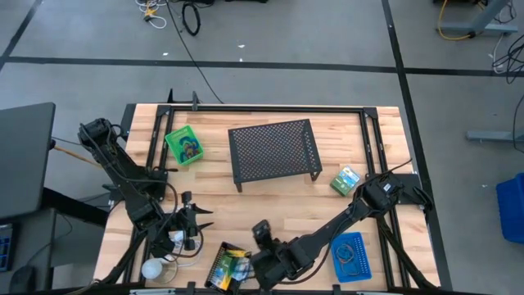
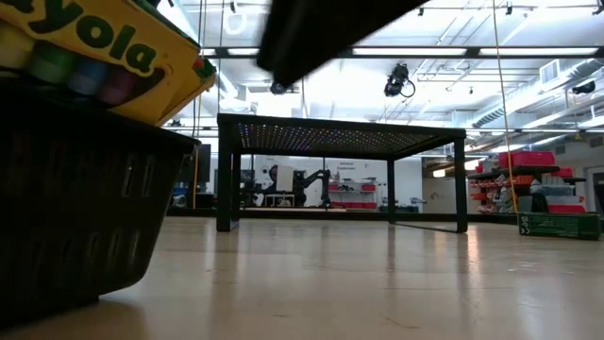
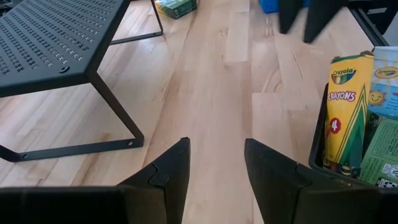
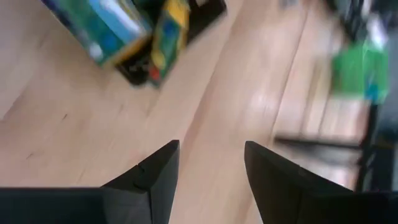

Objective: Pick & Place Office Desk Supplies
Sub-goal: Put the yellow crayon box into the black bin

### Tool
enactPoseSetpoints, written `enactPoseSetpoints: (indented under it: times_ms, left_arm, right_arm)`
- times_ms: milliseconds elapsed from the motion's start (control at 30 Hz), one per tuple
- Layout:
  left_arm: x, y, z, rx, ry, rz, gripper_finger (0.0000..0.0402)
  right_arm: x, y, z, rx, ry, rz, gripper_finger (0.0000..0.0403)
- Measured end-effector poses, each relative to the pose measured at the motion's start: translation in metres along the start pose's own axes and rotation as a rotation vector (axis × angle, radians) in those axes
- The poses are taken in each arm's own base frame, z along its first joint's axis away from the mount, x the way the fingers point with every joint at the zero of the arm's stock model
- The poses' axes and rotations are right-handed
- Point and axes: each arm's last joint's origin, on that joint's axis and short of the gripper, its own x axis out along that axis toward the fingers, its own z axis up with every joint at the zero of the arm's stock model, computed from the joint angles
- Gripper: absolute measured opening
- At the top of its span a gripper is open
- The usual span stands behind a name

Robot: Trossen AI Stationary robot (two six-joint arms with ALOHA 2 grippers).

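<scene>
A wooden table [image 1: 270, 205] carries a black mesh stand [image 1: 274, 150] near its middle. The right arm reaches across the near edge, its gripper [image 1: 264, 232] just beside the black tray [image 1: 219, 266] of crayon boxes [image 3: 344, 106], jaws parted and empty. The left gripper [image 1: 196, 217], near the left front corner, is likewise parted and empty. A blue tray [image 1: 353, 256] of loops lies front right, a green tray [image 1: 184, 144] back left, a green-blue packet [image 1: 345, 179] right of the stand.
</scene>
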Motion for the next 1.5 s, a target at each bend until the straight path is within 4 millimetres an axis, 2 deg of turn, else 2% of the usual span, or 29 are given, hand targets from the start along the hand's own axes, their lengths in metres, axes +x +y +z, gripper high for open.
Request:
enactPoseSetpoints:
  times_ms: [167, 333, 567, 600, 700, 833, 933, 1033, 1133, 1267, 1367, 1500]
  left_arm:
    - [0.0, 0.001, 0.001, 0.015, -0.023, 0.027, 0.0162]
    - [0.0, 0.002, 0.001, 0.04, -0.049, 0.06, 0.0162]
    - [0.0, 0.002, 0.002, 0.061, -0.055, 0.066, 0.0162]
    - [0.0, 0.001, 0.002, 0.071, -0.061, 0.066, 0.0162]
    - [-0.001, -0.001, 0.005, 0.096, -0.077, 0.058, 0.0162]
    - [-0.001, -0.003, 0.008, 0.112, -0.093, 0.04, 0.0162]
    - [-0.002, -0.004, 0.01, 0.117, -0.1, 0.025, 0.0162]
    - [-0.002, -0.004, 0.011, 0.114, -0.107, 0.029, 0.0162]
    - [-0.002, -0.004, 0.012, 0.107, -0.114, 0.035, 0.0162]
    - [-0.002, -0.004, 0.013, 0.1, -0.117, 0.033, 0.0162]
    - [-0.002, -0.004, 0.013, 0.099, -0.117, 0.034, 0.0162]
    - [-0.002, -0.004, 0.013, 0.101, -0.117, 0.035, 0.0162]
  right_arm:
    - [-0.005, -0.005, -0.026, 0.161, 0.23, -0.003, 0.019]
    - [-0.009, -0.018, -0.054, 0.288, 0.492, -0.094, 0.019]
    - [0.001, -0.033, -0.075, 0.42, 0.545, -0.081, 0.019]
    - [0.006, -0.031, -0.075, 0.413, 0.517, -0.058, 0.019]
    - [0.018, -0.03, -0.061, 0.428, 0.286, 0.041, 0.019]
    - [0.013, -0.043, -0.03, 0.428, -0.1, 0.164, 0.019]
    - [0.0, -0.058, -0.009, 0.398, -0.422, 0.243, 0.019]
    - [-0.03, -0.082, -0.003, 0.371, -0.735, 0.266, 0.019]
    - [-0.05, -0.099, -0.025, 0.345, -0.861, 0.237, 0.0185]
    - [-0.063, -0.112, -0.08, 0.419, -0.873, 0.153, 0.0169]
    - [-0.07, -0.11, -0.128, 0.538, -0.793, 0.091, 0.0156]
    - [-0.071, -0.095, -0.188, 0.701, -0.703, 0.056, 0.0145]
